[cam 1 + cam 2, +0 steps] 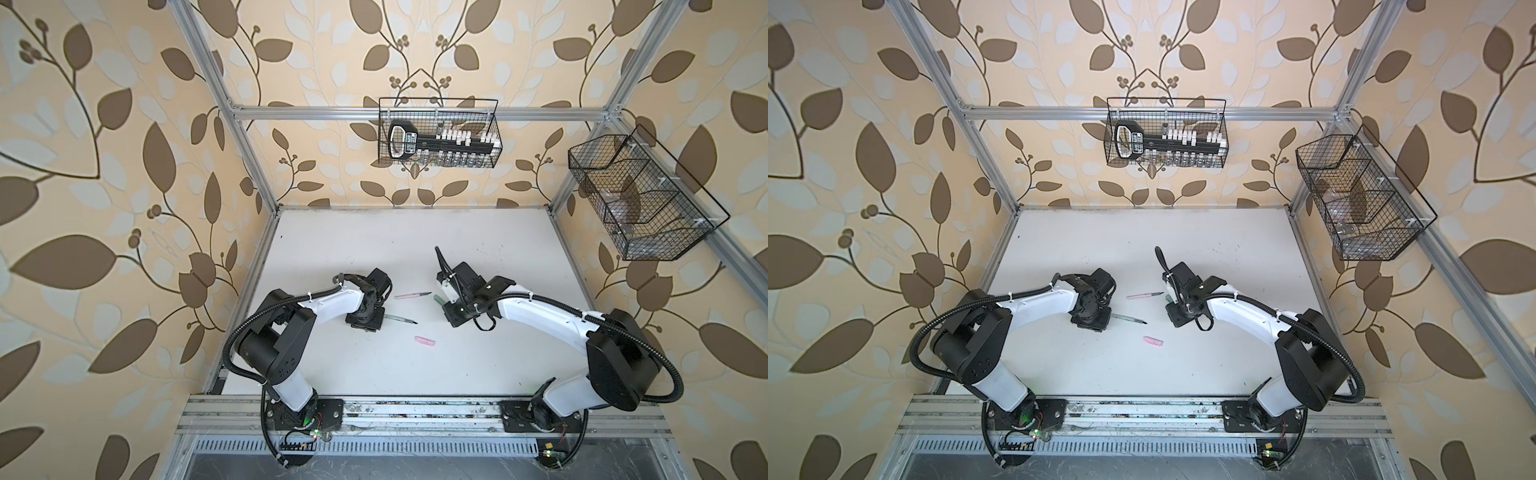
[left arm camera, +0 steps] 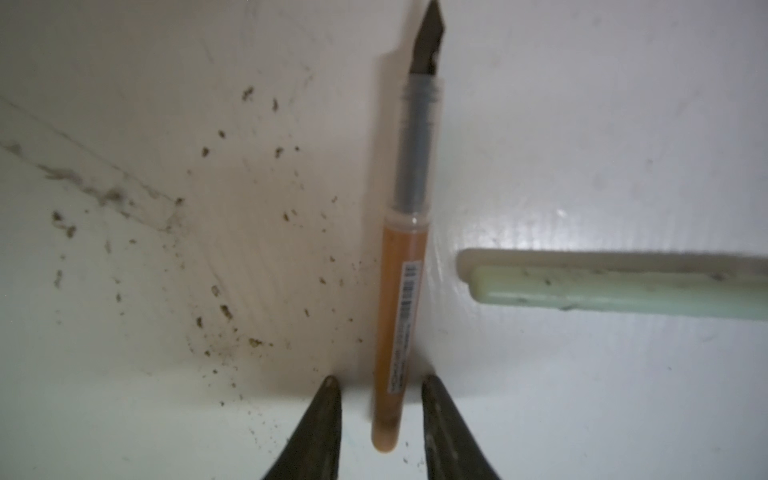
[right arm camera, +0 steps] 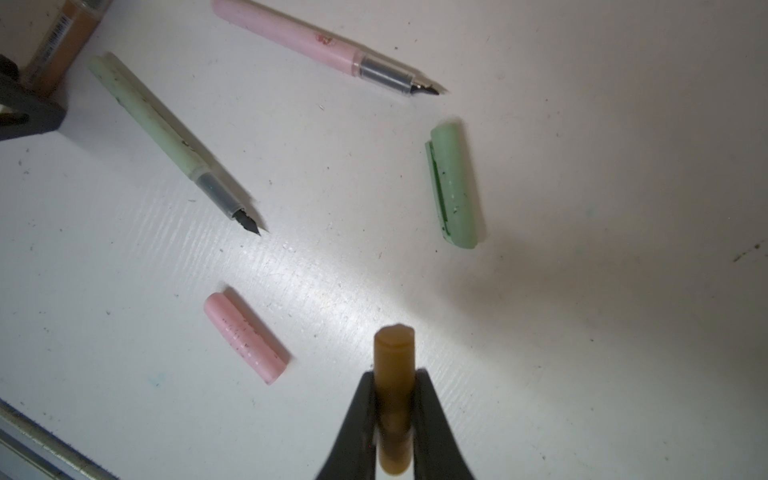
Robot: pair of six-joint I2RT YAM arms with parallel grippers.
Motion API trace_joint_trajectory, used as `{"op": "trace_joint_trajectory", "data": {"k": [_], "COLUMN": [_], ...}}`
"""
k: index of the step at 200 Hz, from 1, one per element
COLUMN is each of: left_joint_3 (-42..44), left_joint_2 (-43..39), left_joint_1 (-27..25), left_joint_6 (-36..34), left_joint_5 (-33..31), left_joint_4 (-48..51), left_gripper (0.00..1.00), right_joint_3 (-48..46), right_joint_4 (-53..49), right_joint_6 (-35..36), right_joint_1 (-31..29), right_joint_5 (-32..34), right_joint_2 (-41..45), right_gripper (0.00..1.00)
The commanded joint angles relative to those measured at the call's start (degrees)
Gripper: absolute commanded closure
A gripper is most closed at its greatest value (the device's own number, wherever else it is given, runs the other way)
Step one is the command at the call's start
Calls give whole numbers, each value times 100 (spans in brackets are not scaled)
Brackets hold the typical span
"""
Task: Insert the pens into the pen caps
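A tan-brown pen [image 2: 401, 291] lies on the white table [image 1: 415, 241]. Its rear end sits between the fingers of my left gripper [image 2: 378, 382], which is open with a gap on each side of the barrel. My right gripper [image 3: 394, 374] is shut on the tan-brown pen cap [image 3: 394, 353] and holds it above the table. The sage green pen [image 3: 166, 141] [image 1: 399, 319] lies beside the left gripper, and the pink pen [image 3: 316, 45] [image 1: 411, 295] lies farther back. A green cap [image 3: 453, 187] [image 1: 438, 299] and a pink cap [image 3: 245, 336] [image 1: 424, 341] lie loose between the arms.
Two black wire baskets hang off the frame, one on the back rail [image 1: 438, 133] and one at the right [image 1: 640, 199]. Dark specks of dirt [image 2: 224, 307] dot the table by the brown pen. The aluminium rail [image 1: 415, 409] runs along the front edge.
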State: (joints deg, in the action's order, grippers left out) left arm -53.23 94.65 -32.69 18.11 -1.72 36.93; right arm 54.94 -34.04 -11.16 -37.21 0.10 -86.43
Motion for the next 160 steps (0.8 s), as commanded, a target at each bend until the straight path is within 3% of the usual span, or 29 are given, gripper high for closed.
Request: {"op": "trace_joint_trajectory", "data": {"k": [1,29,129,160], "left_joint_3": [-147,-213,-152,-128], "left_joint_2": [178,300,142,-38], "left_joint_1": [-58,-64,-274,-300], "left_joint_6": [-74,-80,-70,-75], "left_joint_5": [44,1,-219,-376], "left_joint_4": [69,218,295,274], "left_gripper": [70,80,98,100], "right_joint_3": [-145,-203,-248,-289], "right_joint_4": [33,43,253,369], "right_joint_6": [-56,-65,-53,-80], "right_joint_1": [35,60,126,123], "right_joint_5": [-112,-142,-317,-362], "right_joint_2": [199,269,304,362], "right_gripper": [85,85,85,85]}}
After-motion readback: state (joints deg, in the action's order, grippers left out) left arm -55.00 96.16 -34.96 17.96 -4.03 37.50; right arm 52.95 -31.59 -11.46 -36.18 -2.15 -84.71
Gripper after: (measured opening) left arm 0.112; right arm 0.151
